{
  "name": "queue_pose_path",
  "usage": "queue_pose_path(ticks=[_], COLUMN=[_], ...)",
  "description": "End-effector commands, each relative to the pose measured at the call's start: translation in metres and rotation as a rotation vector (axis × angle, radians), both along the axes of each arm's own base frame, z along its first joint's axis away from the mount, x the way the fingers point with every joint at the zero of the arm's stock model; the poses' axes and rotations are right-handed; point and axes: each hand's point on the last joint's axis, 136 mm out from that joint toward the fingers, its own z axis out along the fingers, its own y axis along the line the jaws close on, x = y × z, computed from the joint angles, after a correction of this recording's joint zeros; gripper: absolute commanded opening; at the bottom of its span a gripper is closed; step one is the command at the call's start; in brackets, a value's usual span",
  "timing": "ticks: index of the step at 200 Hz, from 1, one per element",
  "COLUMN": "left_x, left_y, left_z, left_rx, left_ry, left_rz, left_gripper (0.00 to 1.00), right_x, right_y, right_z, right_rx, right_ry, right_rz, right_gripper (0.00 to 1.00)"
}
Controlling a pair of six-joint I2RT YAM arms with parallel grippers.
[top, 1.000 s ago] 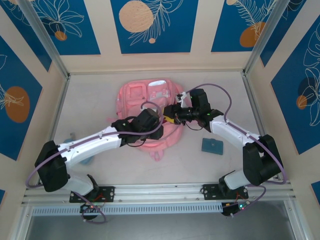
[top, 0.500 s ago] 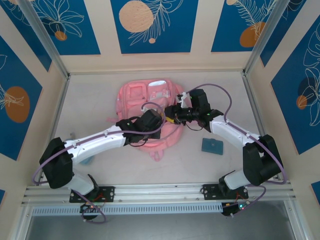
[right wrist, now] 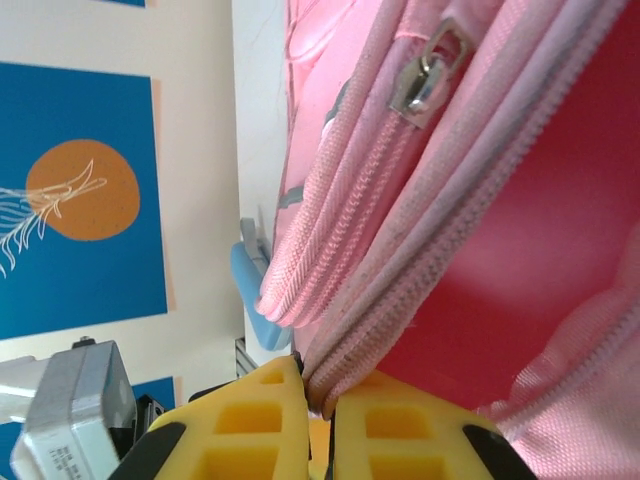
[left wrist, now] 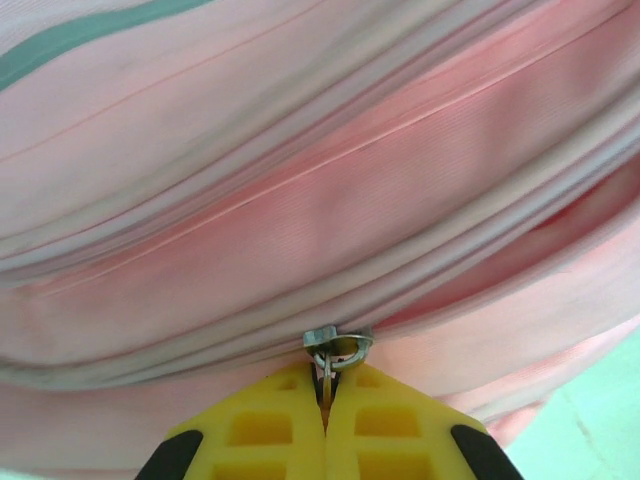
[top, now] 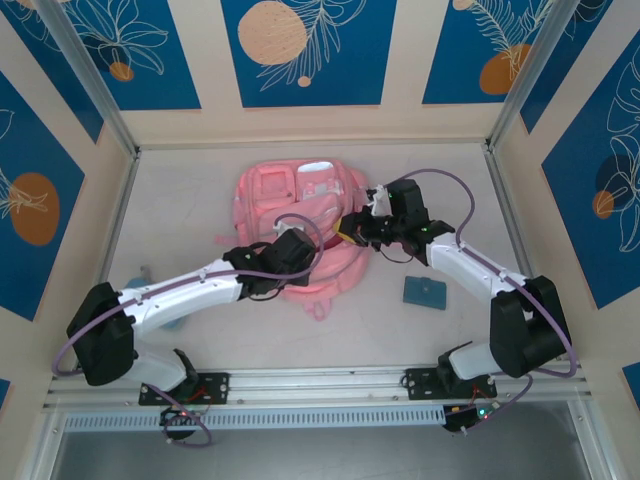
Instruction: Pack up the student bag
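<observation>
At the centre of the top view, the bag (top: pixel 270 190) has just been clamped twice, the left gripper (left wrist: pixel 325 405) shut on a zipper pull (left wrist: pixel 337 350) and the right gripper (right wrist: pixel 318 400) on the zipper edge (right wrist: pixel 445 235), so zip travel is judged next.

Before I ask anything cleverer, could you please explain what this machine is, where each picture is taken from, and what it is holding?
These are two robot arms bolted at the near edge of a table. The overhead picture looks down from behind them, with the left arm on the left and the right arm on the right. The other two pictures come from a small camera on each wrist, which is why yellow jaws show at the bottom of each. On the table lie a pink student bag and, to its right and apart from it, a small teal case. Both arms reach to the bag. The left jaws are shut on a metal zipper pull. The right jaws are shut on a zippered edge of the bag.
</observation>
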Motion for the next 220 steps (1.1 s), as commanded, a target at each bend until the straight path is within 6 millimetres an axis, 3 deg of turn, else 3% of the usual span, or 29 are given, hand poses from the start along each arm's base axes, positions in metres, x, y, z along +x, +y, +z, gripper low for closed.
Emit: queue_pose_path(ticks=[1, 20, 33, 60, 102, 150, 178, 220], left_x=[0.002, 0.004, 0.007, 0.006, -0.003, -0.002, 0.003, 0.003], left_y=[0.031, 0.034, 0.026, -0.019, -0.079, -0.114, -0.118, -0.087], left_z=[-0.007, -0.008, -0.003, 0.021, 0.041, 0.047, 0.046, 0.029], left_rx=[0.095, 0.123, 0.113, -0.006, -0.091, -0.139, -0.144, -0.014], left_ry=[-0.01, -0.02, -0.039, -0.068, -0.092, -0.099, -0.103, -0.076], left_rz=[0.028, 0.005, -0.042, -0.238, -0.451, -0.502, -0.483, -0.429], left_gripper=[0.0, 0.0, 0.0, 0.0, 0.0, 0.0, 0.0, 0.0], right_x=[0.018, 0.02, 0.017, 0.01, 0.001, -0.006, -0.007, -0.001], right_y=[-0.027, -0.033, -0.033, -0.031, -0.019, -0.008, -0.009, -0.021], right_z=[0.004, -0.001, -0.004, -0.018, -0.022, -0.014, -0.017, -0.013], right_rx=[-0.027, -0.023, -0.016, 0.001, 0.102, 0.145, 0.14, 0.103], right_ry=[-0.063, -0.054, -0.042, 0.015, 0.075, 0.099, 0.113, 0.077], right_rz=[-0.11, -0.125, -0.114, -0.104, -0.08, -0.058, -0.068, -0.104], right_gripper=[0.09, 0.09, 0.09, 0.16, 0.43, 0.45, 0.39, 0.17])
